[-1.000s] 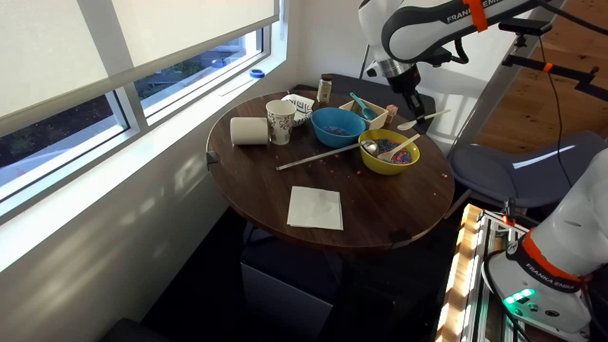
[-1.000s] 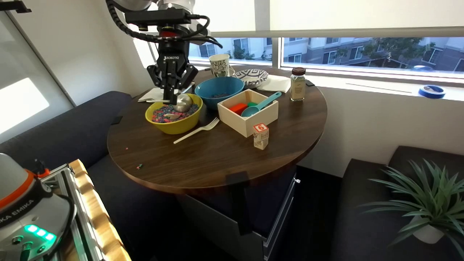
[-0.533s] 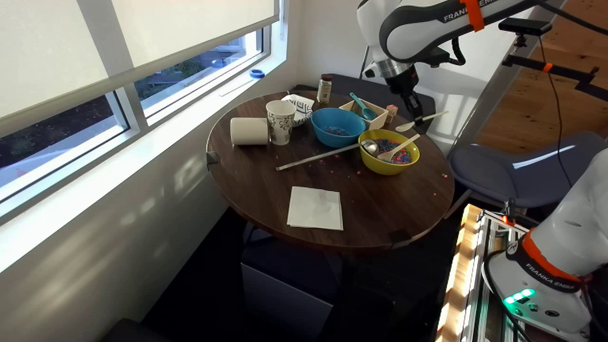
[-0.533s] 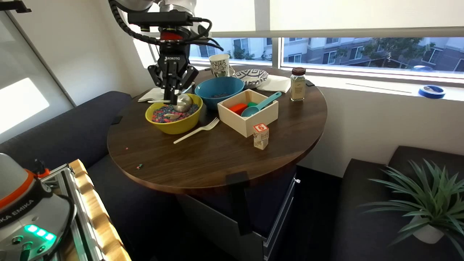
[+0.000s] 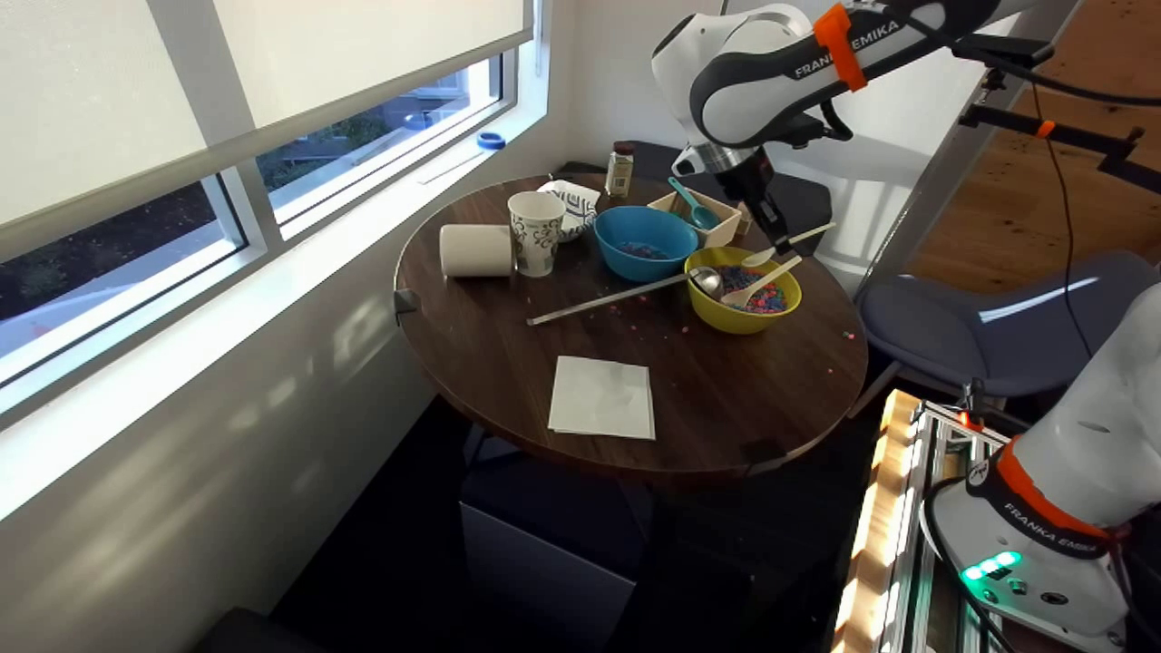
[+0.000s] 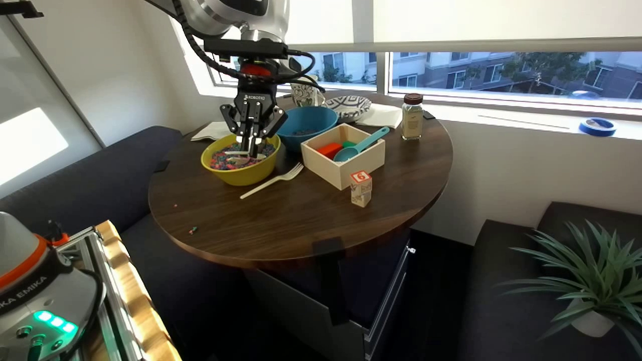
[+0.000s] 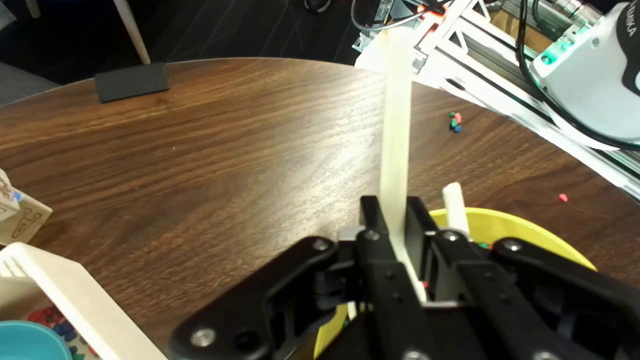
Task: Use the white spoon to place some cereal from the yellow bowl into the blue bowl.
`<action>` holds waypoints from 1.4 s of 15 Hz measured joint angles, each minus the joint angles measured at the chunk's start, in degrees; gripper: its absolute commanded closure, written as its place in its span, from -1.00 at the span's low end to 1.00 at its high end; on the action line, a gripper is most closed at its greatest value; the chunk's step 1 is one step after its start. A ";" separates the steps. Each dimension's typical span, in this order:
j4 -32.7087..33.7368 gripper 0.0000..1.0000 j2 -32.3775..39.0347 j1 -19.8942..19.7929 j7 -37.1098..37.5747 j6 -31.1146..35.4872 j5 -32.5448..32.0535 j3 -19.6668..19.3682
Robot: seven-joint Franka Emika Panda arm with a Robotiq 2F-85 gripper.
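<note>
My gripper [image 5: 784, 245] is shut on the handle of the white spoon [image 7: 396, 130], which juts well past the fingers in the wrist view. The spoon's head appears over the rim of the yellow bowl [image 5: 726, 319] in an exterior view. Multicoloured cereal [image 6: 223, 160] fills that bowl. A second whitish spoon [image 5: 748, 292] rests in it, handle across the rim, along with a metal ladle [image 5: 706, 283]. Beside it stands the blue bowl [image 5: 637, 268], with a little cereal at its bottom. In the wrist view the gripper's body covers much of the yellow bowl.
A wooden box [image 6: 326, 168] with a teal scoop [image 6: 358, 145] stands near the bowls. Close by are a fork [image 6: 273, 180] and stacked letter blocks [image 6: 361, 188]. A patterned cup [image 5: 535, 234], a white cylinder [image 5: 476, 250] lying down and napkins [image 5: 601, 396] occupy other parts of the table.
Over the last half second the gripper and the held spoon have come lower and closer to the yellow bowl. In an exterior view the gripper now blocks the ladle. The grip looks unchanged.
</note>
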 measured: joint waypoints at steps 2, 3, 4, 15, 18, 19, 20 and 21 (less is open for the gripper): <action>1.35 0.92 1.98 0.00 -0.65 -0.01 -0.07 0.08; 2.05 0.92 2.90 0.00 -1.05 -0.07 -0.07 0.20; 2.70 0.92 3.78 0.00 -1.45 -0.13 -0.07 0.40; 12.24 0.92 12.81 0.52 -2.35 -9.46 -1.14 2.93; 14.52 0.92 15.61 1.28 -0.96 -11.18 -1.48 3.78; 15.16 0.92 16.37 1.58 -0.33 -11.58 -2.00 3.95; 15.71 0.92 17.07 1.91 0.19 -11.95 -2.61 4.03; 16.16 0.92 17.62 2.21 0.73 -12.36 -3.20 4.12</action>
